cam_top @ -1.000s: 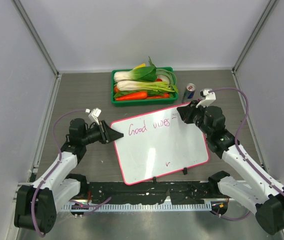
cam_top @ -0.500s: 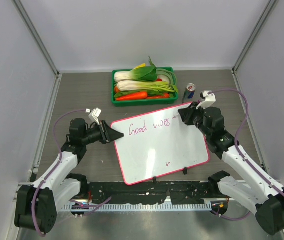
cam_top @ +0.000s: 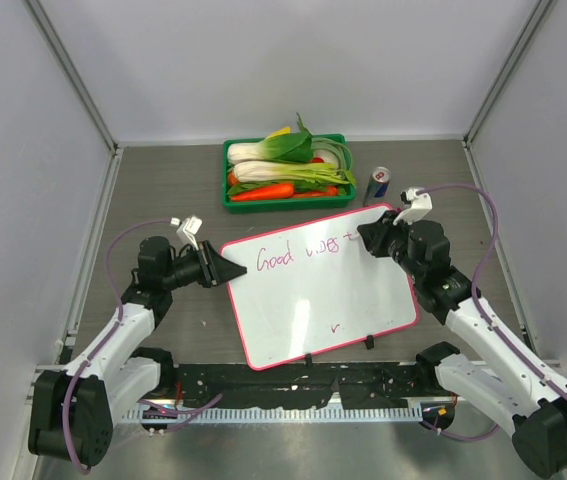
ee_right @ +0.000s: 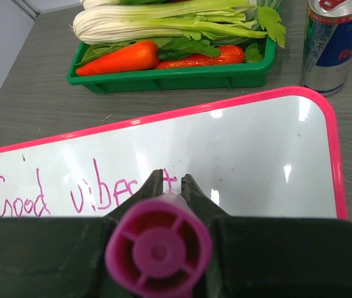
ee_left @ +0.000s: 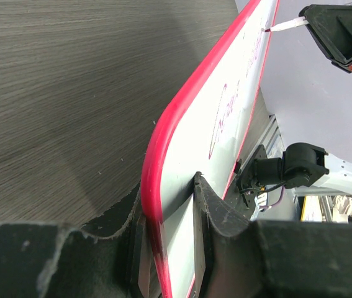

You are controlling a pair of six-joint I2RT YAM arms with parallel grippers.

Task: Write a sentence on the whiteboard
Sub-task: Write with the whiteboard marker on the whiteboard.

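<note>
Mid-sentence: the right gripper (ee_right: pixel 169 183) clamps the magenta marker (ee_right: pixel 159 248), tip on the whiteboard (cam_top: pixel 343 295) between the arms, just past "Good vibes" of the sentence (cam_top: pixel 298 253). The left gripper (ee_left: pixel 182 205) pinches the board's left edge. Next I'd guess short, steady strokes rightward.

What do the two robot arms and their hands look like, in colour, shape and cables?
The left arm and the right arm have smooth white links and black joints. The left hand and the right hand are black, each with two wedge-shaped fingers. A thin purple cable runs beside each arm.
</note>
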